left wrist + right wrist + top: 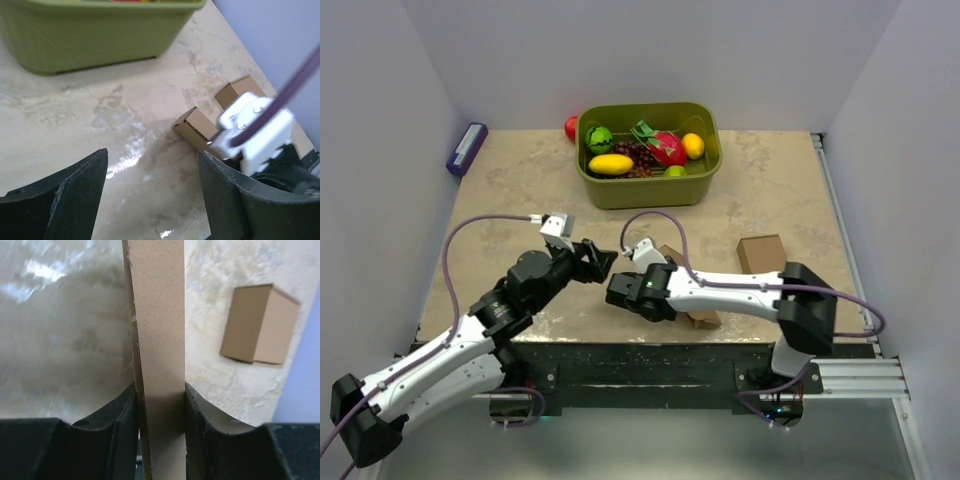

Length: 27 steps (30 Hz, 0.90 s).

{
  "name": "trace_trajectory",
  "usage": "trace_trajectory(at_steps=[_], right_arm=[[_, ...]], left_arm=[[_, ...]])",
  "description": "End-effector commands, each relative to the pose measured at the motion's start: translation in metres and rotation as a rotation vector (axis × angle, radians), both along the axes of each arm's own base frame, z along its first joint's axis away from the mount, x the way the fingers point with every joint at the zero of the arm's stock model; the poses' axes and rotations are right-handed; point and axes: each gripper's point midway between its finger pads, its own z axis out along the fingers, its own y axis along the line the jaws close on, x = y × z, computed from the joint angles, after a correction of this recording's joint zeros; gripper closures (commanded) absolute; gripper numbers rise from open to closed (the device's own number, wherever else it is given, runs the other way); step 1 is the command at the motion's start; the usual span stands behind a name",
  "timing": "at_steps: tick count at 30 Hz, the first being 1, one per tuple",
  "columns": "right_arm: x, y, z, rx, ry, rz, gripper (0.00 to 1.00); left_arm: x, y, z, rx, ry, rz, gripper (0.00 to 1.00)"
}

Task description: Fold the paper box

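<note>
Plain brown creased-cardboard paper box (159, 315): one panel upright, clenched between the fingers of the right gripper (160, 400). The left gripper (152, 167) is released and empty, box just beyond its fingertips. Small brown cardboard cube (257, 325) lies apart, right of the clamped panel. Judgement: hold right clamp firm; set left fingers on the free flap beside its crease, press slowly.

The left arm (440, 365) and right arm (740, 290) bent inward from their bases, wrists nearly meeting. The left fingers (65, 200) stood wide apart with nothing between them. The right fingers (117, 440) were pinched on a panel of the paper box (160, 340).
</note>
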Motion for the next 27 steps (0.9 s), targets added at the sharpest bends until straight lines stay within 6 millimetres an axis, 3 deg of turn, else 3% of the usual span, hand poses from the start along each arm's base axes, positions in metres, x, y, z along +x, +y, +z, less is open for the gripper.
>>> trace_trajectory(at_steps=[1,2,7,11,12,15,19,20,23,26,27], right_arm=[[0.04,-0.008,0.001,-0.206,-0.091,-0.027,0.79],[0.048,-0.005,-0.007,-0.206,-0.093,-0.032,0.79],[0.08,-0.028,-0.049,-0.295,-0.023,-0.095,0.77],[0.09,-0.013,-0.053,-0.221,-0.02,-0.085,0.47],[0.091,-0.01,-0.052,-0.21,-0.012,-0.07,0.26],[0.093,0.011,-0.037,-0.077,0.001,-0.025,0.1],[0.084,0.047,-0.016,0.152,0.073,0.095,0.04],[0.085,0.057,0.002,0.247,0.041,0.124,0.02],[0.089,0.073,0.028,0.446,0.026,0.189,0.01],[0.12,0.054,0.037,0.604,0.011,0.153,0.01],[0.126,0.047,0.05,0.665,-0.013,0.147,0.01]], left_arm=[[0.002,0.018,0.039,0.077,-0.073,-0.001,0.22],[0.002,0.02,0.042,0.088,-0.08,0.003,0.22],[0.004,0.038,0.051,0.17,-0.105,0.051,0.21],[0.007,0.048,0.048,0.227,-0.108,0.083,0.19],[0.008,0.049,0.048,0.231,-0.108,0.09,0.19],[0.012,0.052,0.045,0.241,-0.111,0.106,0.16],[0.021,0.055,0.037,0.24,-0.096,0.111,0.14],[0.024,0.055,0.033,0.243,-0.086,0.109,0.13],[0.032,0.055,0.032,0.226,-0.083,0.102,0.12],[0.037,0.059,0.033,0.217,-0.095,0.106,0.08],[0.037,0.059,0.034,0.216,-0.1,0.108,0.06]])
